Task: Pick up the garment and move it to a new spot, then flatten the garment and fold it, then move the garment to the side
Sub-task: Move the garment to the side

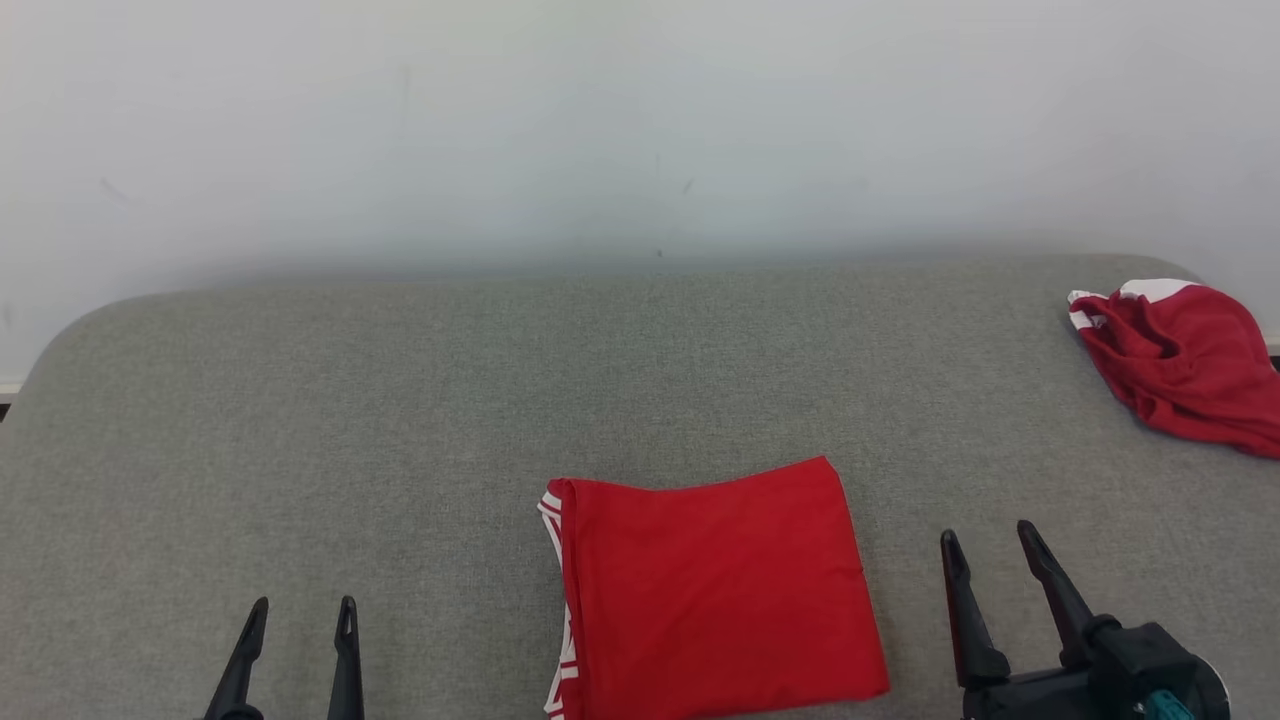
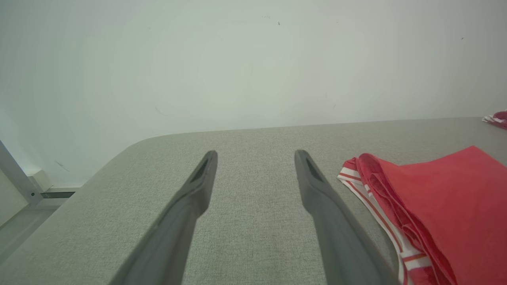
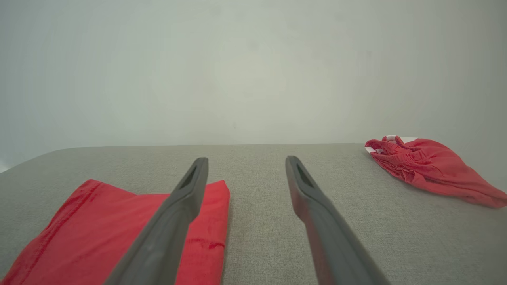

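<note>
A red garment (image 1: 715, 590) with white-striped trim lies folded into a neat rectangle on the grey padded surface, near the front middle. The same folded garment (image 2: 439, 209) fills the right of the left wrist view, and it (image 3: 87, 237) lies at the lower left of the right wrist view. My left gripper (image 1: 303, 620) is open at the lower left, apart from the cloth and holding nothing. My right gripper (image 1: 990, 550) is open just right of the garment's right edge, also holding nothing. Both pairs of fingers, left (image 2: 198, 186) and right (image 3: 190, 190), hover over the surface.
A second red garment (image 1: 1180, 360) with white trim lies crumpled at the far right edge of the grey surface (image 1: 400, 400); it (image 3: 431, 170) appears again in the right wrist view. A pale wall stands behind. The surface's rounded left corner drops off toward the floor (image 2: 23, 221).
</note>
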You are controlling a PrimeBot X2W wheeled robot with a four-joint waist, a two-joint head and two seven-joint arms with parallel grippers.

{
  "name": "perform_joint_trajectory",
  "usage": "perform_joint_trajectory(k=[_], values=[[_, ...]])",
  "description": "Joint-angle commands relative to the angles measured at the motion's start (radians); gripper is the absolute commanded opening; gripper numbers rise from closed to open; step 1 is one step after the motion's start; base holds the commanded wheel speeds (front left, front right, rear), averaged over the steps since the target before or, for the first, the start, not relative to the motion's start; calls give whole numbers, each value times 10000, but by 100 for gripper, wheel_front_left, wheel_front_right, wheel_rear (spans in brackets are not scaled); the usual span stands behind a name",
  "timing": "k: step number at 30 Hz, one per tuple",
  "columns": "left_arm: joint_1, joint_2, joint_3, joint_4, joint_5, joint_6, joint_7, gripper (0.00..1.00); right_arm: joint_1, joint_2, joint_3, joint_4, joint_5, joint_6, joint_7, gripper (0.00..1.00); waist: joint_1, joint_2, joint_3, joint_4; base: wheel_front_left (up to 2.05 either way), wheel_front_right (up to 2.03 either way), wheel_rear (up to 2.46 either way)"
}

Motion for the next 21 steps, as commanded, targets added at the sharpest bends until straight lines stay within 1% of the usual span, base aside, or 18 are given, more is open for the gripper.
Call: perform_joint_trajectory(k=[1,3,8,9,13,21], values=[[20,36,-11,-16,-21,33,-30,100,-214,-46,88,186,-82,-30,-38,100,0,0,29,36,0,0,0],[-37,51,-21,4,-42,18,-30,100,-471,-41,159,460,-95,-30,-15,100,0,0,66,72,0,0,0],[-118,32,-108,14,-18,13,-30,100,-1325,-231,462,1292,-94,-30,563,100,0,0,217,198,0,0,0],[-118,32,-108,14,-18,13,-30,100,-1325,-231,462,1292,-94,-30,563,100,0,0,217,198,0,0,0],[-287,-5,-185,18,-37,29,-30,100,-2007,-364,713,2081,13,-30,1055,100,0,0,454,353,0,0,0],[-625,-28,-198,176,-123,-15,-30,100,-2900,-574,1267,3879,417,-30,1295,100,0,0,852,590,0,0,0]])
